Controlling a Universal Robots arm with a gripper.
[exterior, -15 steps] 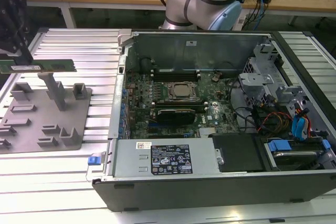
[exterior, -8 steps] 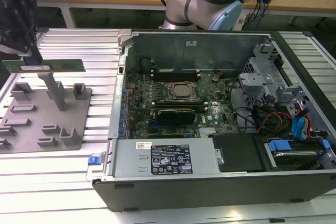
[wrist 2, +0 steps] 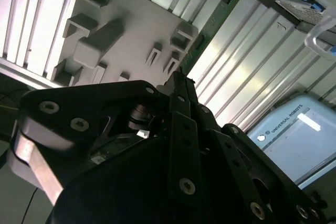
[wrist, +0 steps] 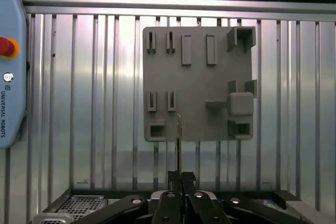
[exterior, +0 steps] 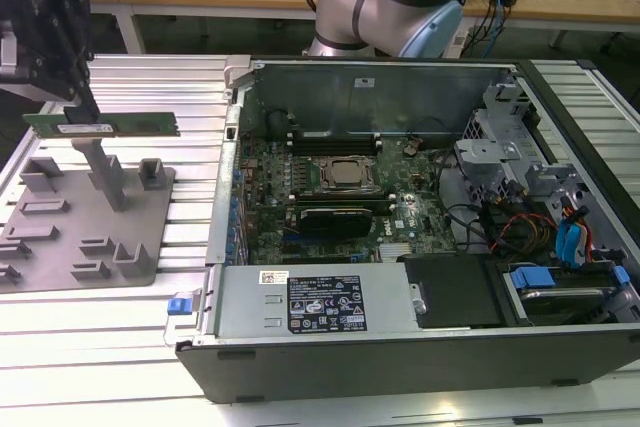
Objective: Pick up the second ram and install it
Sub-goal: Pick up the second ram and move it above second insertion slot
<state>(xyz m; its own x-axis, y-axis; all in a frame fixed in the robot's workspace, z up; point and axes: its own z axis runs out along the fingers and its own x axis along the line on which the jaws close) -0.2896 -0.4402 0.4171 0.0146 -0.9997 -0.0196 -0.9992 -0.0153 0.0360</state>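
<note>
Your gripper [exterior: 82,105] is clamped on the second ram [exterior: 110,124], its two fingers pressed against the stick's flat faces from above. The stick hangs directly under the fingertips, level and on edge, well above the grey holder tray [exterior: 60,237] and off to the side of its tall post. Its lower edge is clear of that post. The grip looks slightly off-centre, with the longer part reaching out from the fingers toward the open computer case [exterior: 400,317]. Pinching the faces leaves the bottom edge free, which I judge to be the point of the hold: that edge is the one that must go down into a slot. The stick is a long, narrow, flat green board with a pale label near the fingers. In the first wrist view it shows as a thin line [wrist: 179,129] running straight out from the closed fingertips over the tray [wrist: 199,82], and in the second wrist view as a green strip [wrist 2: 212,27]. The dark memory slots [exterior: 335,139], beside the processor socket [exterior: 347,175], lie well apart from the gripper, beyond the case wall. They run roughly parallel to the stick as held, so little turning seems needed.
</note>
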